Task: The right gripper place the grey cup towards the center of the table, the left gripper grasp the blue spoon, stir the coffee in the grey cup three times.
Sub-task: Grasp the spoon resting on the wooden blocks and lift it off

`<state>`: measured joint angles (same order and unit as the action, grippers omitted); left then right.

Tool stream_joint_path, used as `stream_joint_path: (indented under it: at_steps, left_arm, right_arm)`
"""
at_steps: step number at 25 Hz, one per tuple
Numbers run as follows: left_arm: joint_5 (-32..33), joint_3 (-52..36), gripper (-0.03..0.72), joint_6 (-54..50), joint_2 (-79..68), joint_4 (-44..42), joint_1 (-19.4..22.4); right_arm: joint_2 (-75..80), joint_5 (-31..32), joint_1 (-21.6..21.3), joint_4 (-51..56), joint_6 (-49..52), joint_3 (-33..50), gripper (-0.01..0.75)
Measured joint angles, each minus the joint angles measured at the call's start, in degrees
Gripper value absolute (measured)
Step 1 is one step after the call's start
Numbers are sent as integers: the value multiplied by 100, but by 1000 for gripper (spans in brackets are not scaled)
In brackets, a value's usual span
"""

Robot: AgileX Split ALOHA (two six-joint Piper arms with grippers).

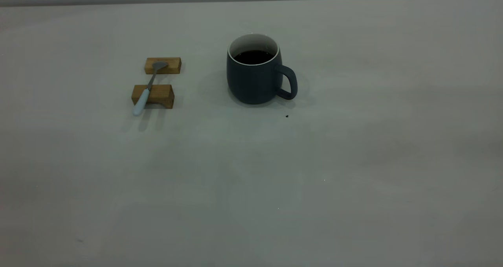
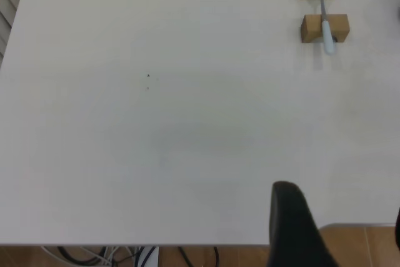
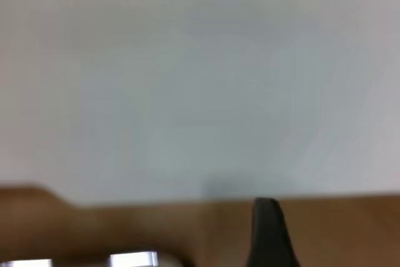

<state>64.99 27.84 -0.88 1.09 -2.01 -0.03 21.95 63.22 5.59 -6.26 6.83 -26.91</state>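
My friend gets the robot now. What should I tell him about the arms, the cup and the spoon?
Left gripper: parked off the table's edge, holding nothing.
Right gripper: also back at the table edge, nothing in it.
Grey cup: upright, coffee inside, handle facing the right arm's side.
Blue spoon: lying across two wooden blocks, left of the cup, untouched.
Done: cup placed towards the table's center.
Left: grasp the spoon, stir three times.
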Motion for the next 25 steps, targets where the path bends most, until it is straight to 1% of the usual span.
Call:
stream_joint_path:
  at_steps: [5, 9, 15, 25]
  left_arm:
    - [0, 0, 465, 0, 0, 0, 0]
    - [0, 0, 465, 0, 0, 0, 0]
    - [0, 0, 465, 0, 0, 0, 0]
    - [0, 0, 465, 0, 0, 0, 0]
  right_arm:
    - [-1314, 98, -24, 0, 7, 0, 541]
    - [-1966, 127, -29, 0, 14, 0, 541]
    - [-2076, 150, -150, 0, 14, 0, 541]
    - [-2076, 150, -150, 0, 9, 0, 541]
